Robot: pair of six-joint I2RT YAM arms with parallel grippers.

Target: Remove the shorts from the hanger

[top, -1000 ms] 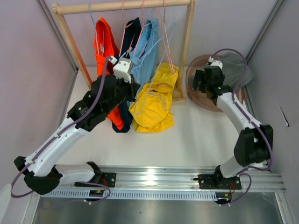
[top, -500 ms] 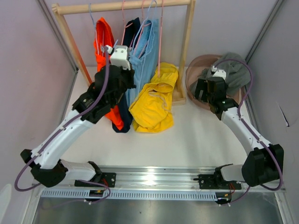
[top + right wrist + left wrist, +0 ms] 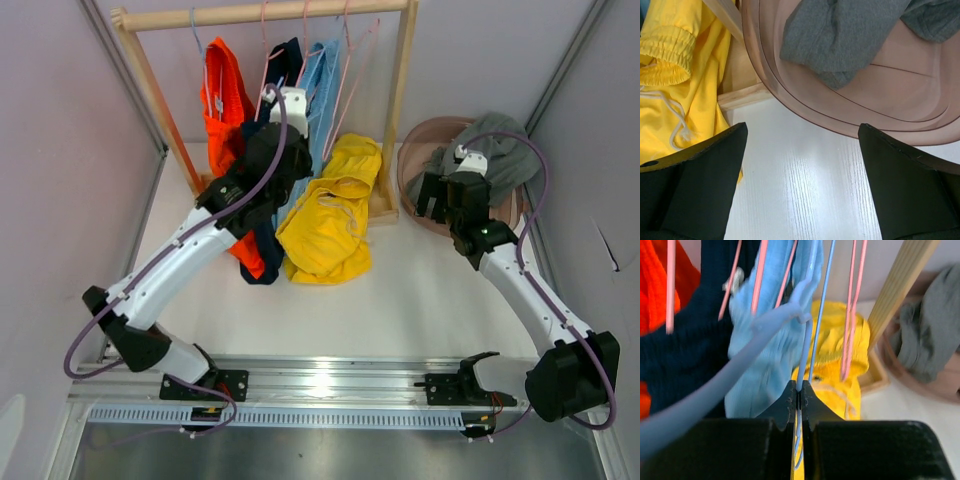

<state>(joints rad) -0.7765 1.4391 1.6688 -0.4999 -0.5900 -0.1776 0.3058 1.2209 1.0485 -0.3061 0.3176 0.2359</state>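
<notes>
1. Your left end effector [image 3: 799,396] is pressed together on the thin blue wire of a hanger [image 3: 821,310], high among the clothes on the rack [image 3: 402,90].
2. The yellow shorts [image 3: 330,215] sit slumped in a heap on the worktop [image 3: 800,170], against the rack's foot and below that hanger. You cannot tell whether any fold is caught on the wire.
3. Expect them to be light, soft and limp. They will probably fold, drag and snag rather than slide.
4. The elastic edge and the white cord [image 3: 677,125] are the parts most likely to hook on a wire end.
5. Take hold at the elastic edge or a thick bunched fold. A single thin layer would likely slip out of the pinch.
6. The wire looks stiff, slim and springy. Pinched at one spot, it may swivel, so move it slowly.
7. Room is tight around the left end effector. The blue shorts [image 3: 767,360] hang just beside it on one side and the pink hangers [image 3: 852,305] on the other, with the rack's post beyond them.
8. Your right end effector [image 3: 802,130] is spread wide and holds nothing. It hovers over bare worktop between the yellow shorts and the basket [image 3: 790,100], which holds a grey cloth [image 3: 840,40].
9. That strip of worktop is your open room. Mind the basket's rim and the rack's base on either side.
</notes>
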